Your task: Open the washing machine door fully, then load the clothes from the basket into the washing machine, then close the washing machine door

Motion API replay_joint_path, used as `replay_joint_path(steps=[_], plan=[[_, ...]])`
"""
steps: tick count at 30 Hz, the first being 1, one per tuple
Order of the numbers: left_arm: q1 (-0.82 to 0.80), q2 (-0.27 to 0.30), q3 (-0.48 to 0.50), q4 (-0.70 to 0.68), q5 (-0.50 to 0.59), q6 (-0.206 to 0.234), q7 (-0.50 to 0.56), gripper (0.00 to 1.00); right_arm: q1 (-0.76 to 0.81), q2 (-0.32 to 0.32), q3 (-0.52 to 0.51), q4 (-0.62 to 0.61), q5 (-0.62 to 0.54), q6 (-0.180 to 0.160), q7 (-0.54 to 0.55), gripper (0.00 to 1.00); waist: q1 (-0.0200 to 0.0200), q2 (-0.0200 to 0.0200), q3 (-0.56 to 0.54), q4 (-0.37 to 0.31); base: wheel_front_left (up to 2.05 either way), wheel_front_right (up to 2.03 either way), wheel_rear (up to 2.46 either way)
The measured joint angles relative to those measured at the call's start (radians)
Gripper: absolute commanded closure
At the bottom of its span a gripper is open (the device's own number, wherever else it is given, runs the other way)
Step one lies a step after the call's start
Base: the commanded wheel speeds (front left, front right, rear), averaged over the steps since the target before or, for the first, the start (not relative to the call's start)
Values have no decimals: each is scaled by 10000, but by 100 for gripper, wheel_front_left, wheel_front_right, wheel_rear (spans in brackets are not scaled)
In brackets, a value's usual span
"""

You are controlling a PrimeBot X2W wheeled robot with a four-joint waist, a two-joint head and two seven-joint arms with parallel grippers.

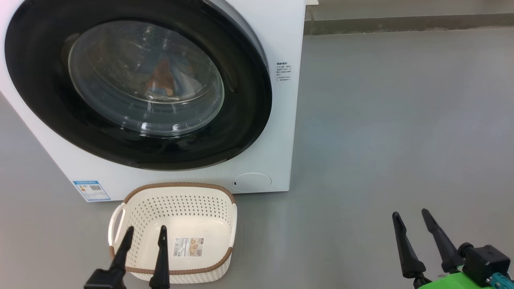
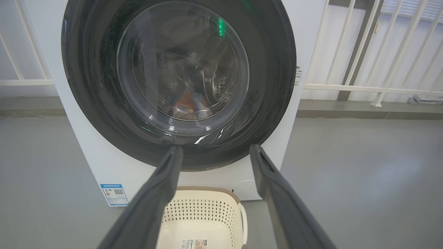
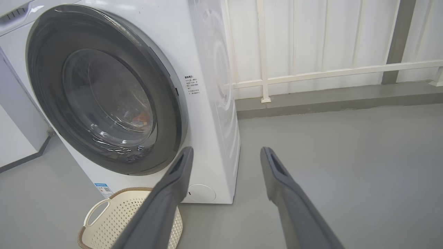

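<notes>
The washing machine (image 1: 283, 120) stands white on the grey floor, and the washing machine door (image 1: 40, 80) lies closed flat against its front. Behind the glass bowl, the clothes (image 1: 162, 78) show as a blue and orange bundle down in the drum, also seen as the clothes (image 2: 188, 103). In front of the machine sits the basket (image 1: 180, 208) with nothing in it but its label sticker. My left gripper (image 1: 145, 230) hangs open over the basket's near side, pointing at the door (image 2: 270, 86). My right gripper (image 1: 410, 213) is open over bare floor to the right, apart from the machine (image 3: 207, 103).
A blue energy sticker (image 1: 91, 190) and a round white flap (image 1: 252, 181) sit low on the machine's front. A raised kerb (image 3: 328, 100) and white railing (image 3: 311, 74) run behind. Another white unit (image 3: 14, 131) stands beside the machine. Grey floor (image 1: 401, 120) stretches to the right.
</notes>
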Motion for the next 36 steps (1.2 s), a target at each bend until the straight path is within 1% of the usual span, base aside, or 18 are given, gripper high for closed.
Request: replay_joint_path(steps=[1,5,8,12,17,18,23,28,36], plan=[[3,-17,-6,52,0,0,2,100,1,2,17,79,2,0,-4,100,0,0,-1,-1,0,0,0],[195,-140,-65,489,0,-2,2,100,59,63,75,681,2,0,-2,100,0,0,-2,-3,0,0,0],[365,-205,-65,648,-171,-13,12,100,166,90,82,857,115,0,2,100,2,0,4,-14,0,0,0],[365,-240,-21,665,-608,-31,134,100,174,88,82,907,625,0,75,100,22,0,-9,-42,0,0,0],[362,-247,61,711,-1147,-121,253,100,170,84,82,1016,1195,0,163,100,4,0,15,-74,0,0,0],[360,-247,84,729,-1275,-180,257,100,168,82,81,1035,1292,0,165,100,3,0,20,-79,0,0,0],[344,-251,213,800,-1806,-205,355,100,155,79,81,1133,1870,0,261,100,2,0,32,-109,0,0,0],[326,-255,337,853,-2320,-368,462,100,120,71,77,1206,2422,0,351,100,1,0,41,-139,0,0,0],[226,-272,520,934,-3225,-466,658,100,-77,54,65,1346,3256,0,477,100,1,0,57,-187,0,0,0]])
